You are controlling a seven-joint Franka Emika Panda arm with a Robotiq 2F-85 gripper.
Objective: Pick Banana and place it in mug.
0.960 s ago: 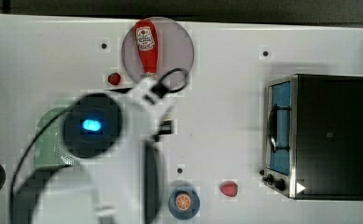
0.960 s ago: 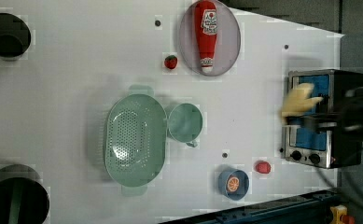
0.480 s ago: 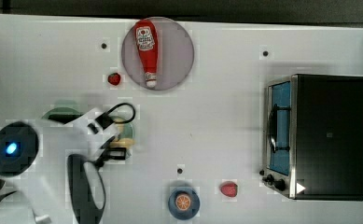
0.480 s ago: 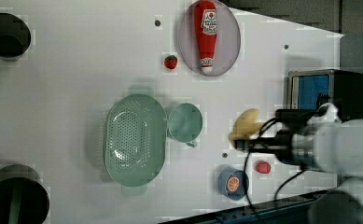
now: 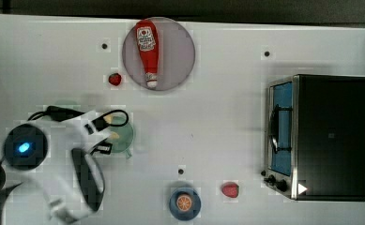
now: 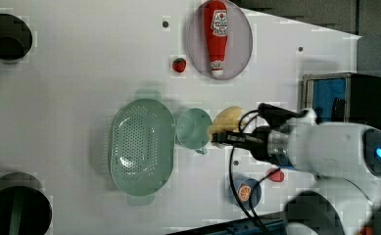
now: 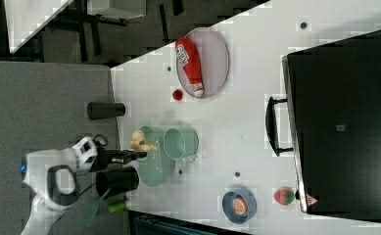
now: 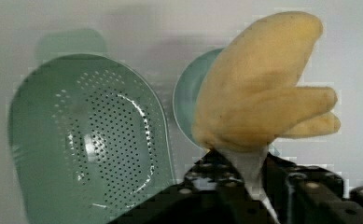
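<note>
My gripper (image 6: 216, 138) is shut on the banana (image 6: 226, 121), a pale yellow, partly peeled toy held by its lower end. In the left view the banana hangs just right of the mug (image 6: 192, 128), a small teal-green cup, and partly overlaps its rim. The wrist view has the banana (image 8: 258, 93) in front of the mug (image 8: 186, 100), above the gripper (image 8: 244, 163). Seen in the right view, the banana (image 7: 141, 139) hovers by the green basket (image 7: 154, 159), left of the mug (image 7: 180, 143). My arm covers part of the mug (image 5: 126, 136) in the top view.
A perforated green basket (image 6: 140, 147) sits beside the mug. A ketchup bottle (image 6: 215, 34) lies on a grey plate (image 6: 239, 44), a strawberry (image 6: 178, 64) near it. A toaster oven (image 5: 328, 136), a blue dish (image 5: 185, 202) and black cylinders (image 6: 6, 35) stand around.
The arm has carried the banana from in front of the toaster oven leftward in the left view, to just beside the mug. Nothing else on the table moved.
</note>
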